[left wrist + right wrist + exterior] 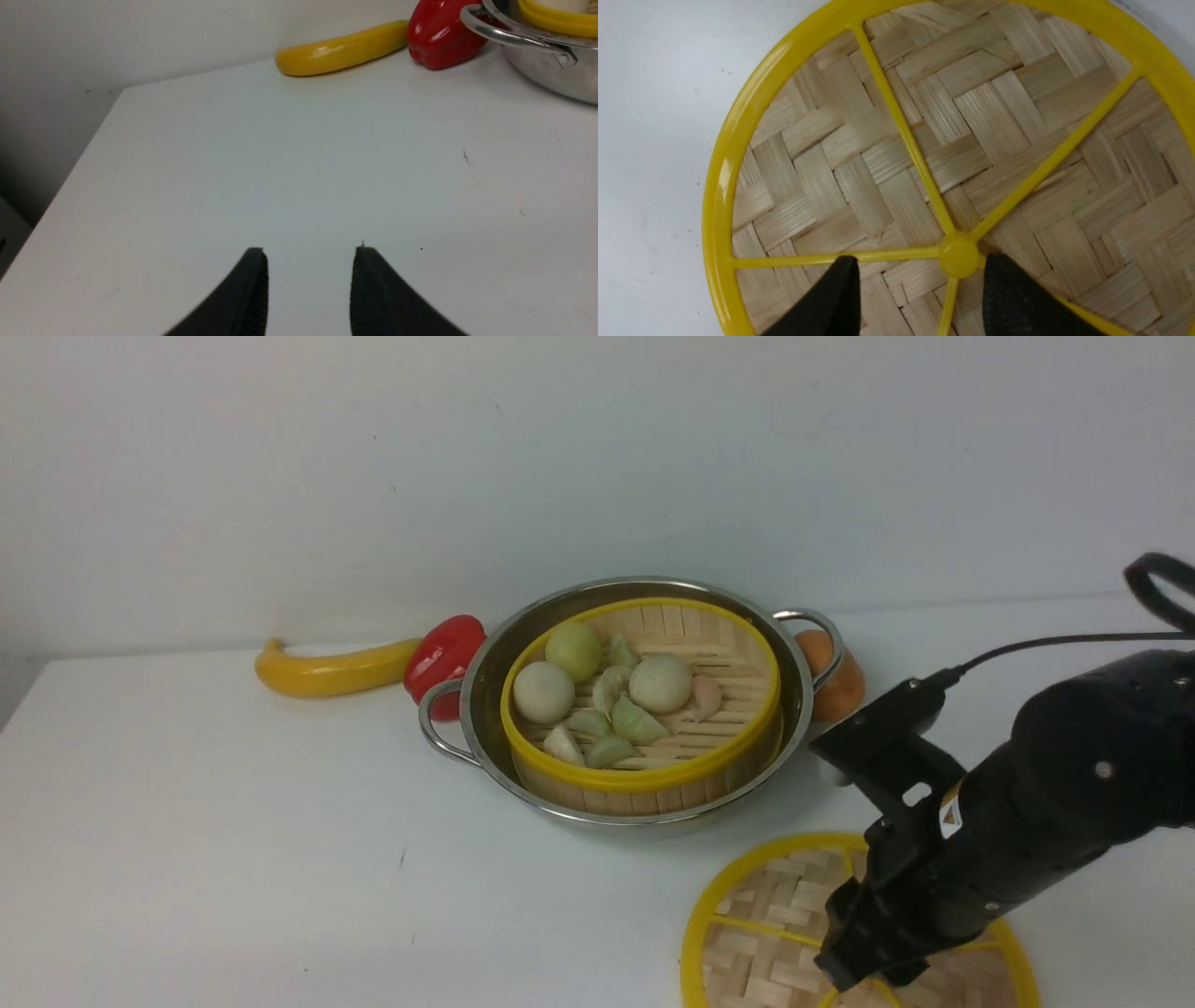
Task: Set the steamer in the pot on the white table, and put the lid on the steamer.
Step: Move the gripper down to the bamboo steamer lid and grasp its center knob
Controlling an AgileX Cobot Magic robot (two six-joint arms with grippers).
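My right claw (920, 259), jaws apart, hangs over the lid (985, 116) at the near edge of the tabletop (233, 849), its knob (958, 255) just below, between them

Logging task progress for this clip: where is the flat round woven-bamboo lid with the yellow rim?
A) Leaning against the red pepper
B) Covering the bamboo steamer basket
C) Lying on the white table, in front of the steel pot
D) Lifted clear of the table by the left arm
C: the flat round woven-bamboo lid lies on the white table, nearer the camera than the shiny steel pot, and the bamboo steamer basket inside that pot is uncovered.
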